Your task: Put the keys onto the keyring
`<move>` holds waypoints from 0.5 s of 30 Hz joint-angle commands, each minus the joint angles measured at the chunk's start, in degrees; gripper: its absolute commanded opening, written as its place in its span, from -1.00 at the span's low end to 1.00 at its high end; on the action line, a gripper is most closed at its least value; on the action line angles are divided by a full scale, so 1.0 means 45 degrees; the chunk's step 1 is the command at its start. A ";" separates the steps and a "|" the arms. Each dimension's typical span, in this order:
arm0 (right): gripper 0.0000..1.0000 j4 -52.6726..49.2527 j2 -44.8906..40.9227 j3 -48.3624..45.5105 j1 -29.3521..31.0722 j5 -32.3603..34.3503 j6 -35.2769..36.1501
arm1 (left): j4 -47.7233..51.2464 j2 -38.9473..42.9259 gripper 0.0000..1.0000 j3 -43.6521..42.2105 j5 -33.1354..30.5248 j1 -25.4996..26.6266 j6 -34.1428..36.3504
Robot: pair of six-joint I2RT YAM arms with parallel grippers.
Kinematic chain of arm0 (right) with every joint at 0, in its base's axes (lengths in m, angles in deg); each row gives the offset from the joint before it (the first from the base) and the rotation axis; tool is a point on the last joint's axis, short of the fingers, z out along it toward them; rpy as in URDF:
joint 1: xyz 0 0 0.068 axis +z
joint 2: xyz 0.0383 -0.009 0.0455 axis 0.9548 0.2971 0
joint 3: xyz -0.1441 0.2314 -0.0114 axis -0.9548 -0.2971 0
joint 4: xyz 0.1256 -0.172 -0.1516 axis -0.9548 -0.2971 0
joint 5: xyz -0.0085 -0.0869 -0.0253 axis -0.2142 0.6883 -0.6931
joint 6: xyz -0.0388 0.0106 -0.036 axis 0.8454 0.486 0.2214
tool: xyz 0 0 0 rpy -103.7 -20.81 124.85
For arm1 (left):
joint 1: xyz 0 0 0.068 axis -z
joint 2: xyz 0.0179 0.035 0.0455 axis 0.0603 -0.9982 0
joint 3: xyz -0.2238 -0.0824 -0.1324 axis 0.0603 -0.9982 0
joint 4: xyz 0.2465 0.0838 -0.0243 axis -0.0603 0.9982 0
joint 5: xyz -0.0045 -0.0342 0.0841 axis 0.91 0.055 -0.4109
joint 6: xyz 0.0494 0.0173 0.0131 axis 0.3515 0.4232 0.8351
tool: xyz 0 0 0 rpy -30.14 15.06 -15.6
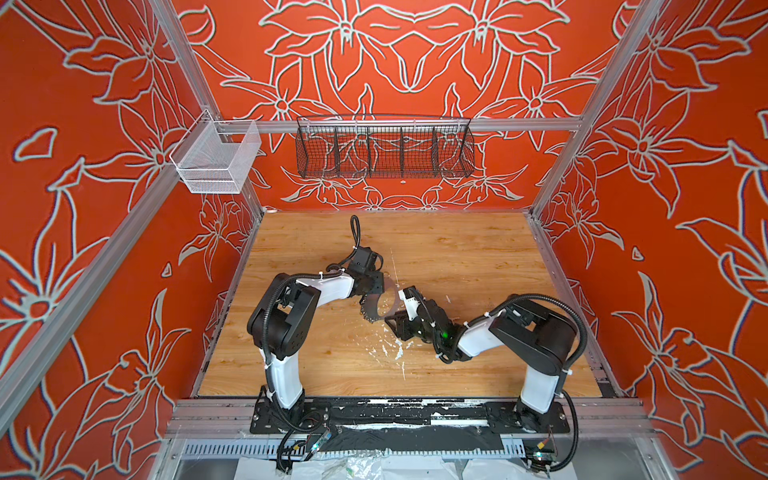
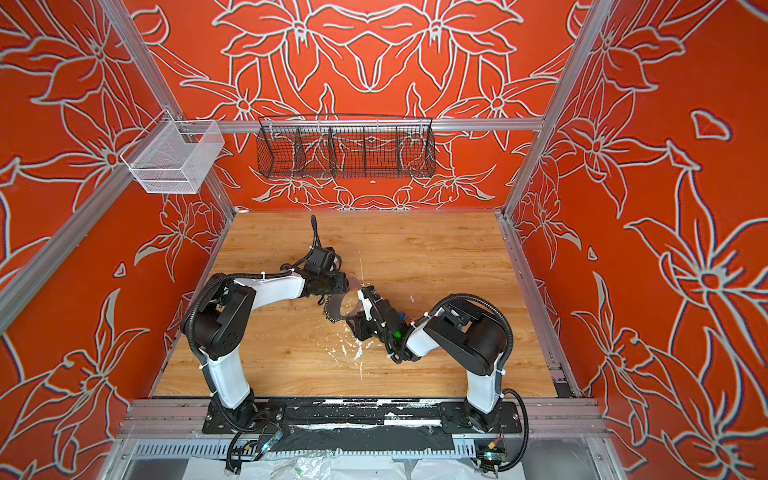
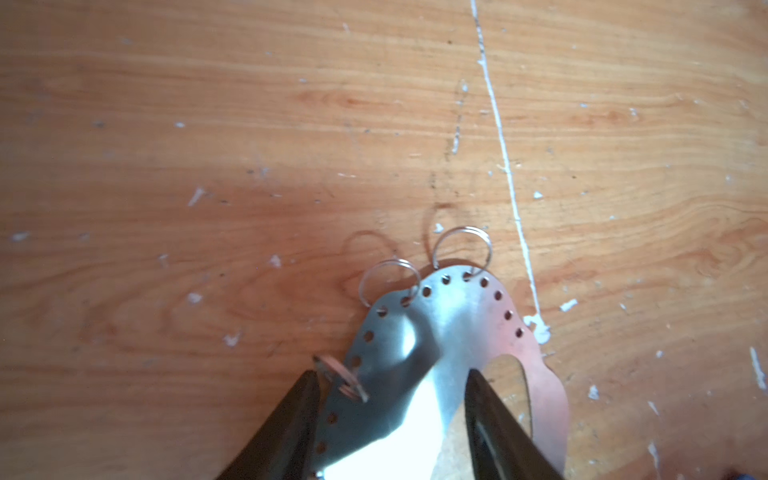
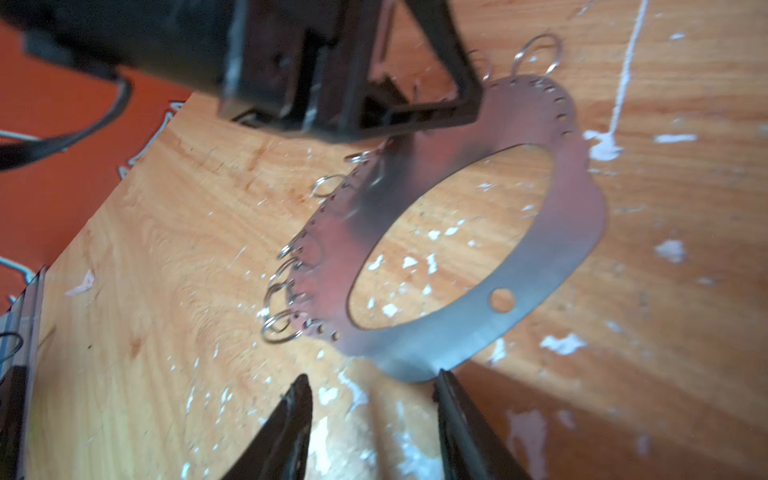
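Roughly at the middle of the scratched wooden desk (image 1: 478, 249), the large flat grey metal keyring (image 4: 582, 232) is lifted off the surface between the two black-and-white arms. Small holes are punched along its outer edge, and thin wire split rings (image 4: 282, 328) hang from several of them; two more split rings show at the far end of the plate in the left wrist view (image 3: 461, 249).

The left gripper (image 3: 390, 415) has the keyring (image 3: 415, 353) between its black fingers (image 3: 291, 424), which stand partly apart with the plate lying across the gap; whether they actually press on it cannot be told from that view. In both top views the keyring (image 1: 384, 305) (image 2: 348, 305) hangs just below the left gripper (image 1: 374, 291) (image 2: 338, 286).

The right gripper (image 4: 370, 386) faces the keyring's plain edge, near its single larger hole. Its fingers (image 4: 465, 415) are apart, one tip touching or just beside the rim and the other off to the side with bare desk between them. In a top view the right gripper (image 1: 399, 309) sits just beside the ring.

The keys with their tags cannot be made out in any view.
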 commanded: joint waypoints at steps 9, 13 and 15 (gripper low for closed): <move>0.00 0.1996 -0.0460 -0.0585 0.1636 0.1629 0.0245 | -0.0162 0.0057 0.13 -0.0119 -0.0035 0.1291 0.1170; 0.02 0.2111 -0.1339 -0.1147 0.1826 0.2266 0.0511 | -0.0084 0.0504 0.20 -0.0174 -0.0346 0.1302 0.1223; 0.04 0.2071 -0.2094 -0.1536 0.1846 0.2511 0.0652 | -0.0065 0.0871 0.31 -0.0245 -0.0468 0.1292 0.1231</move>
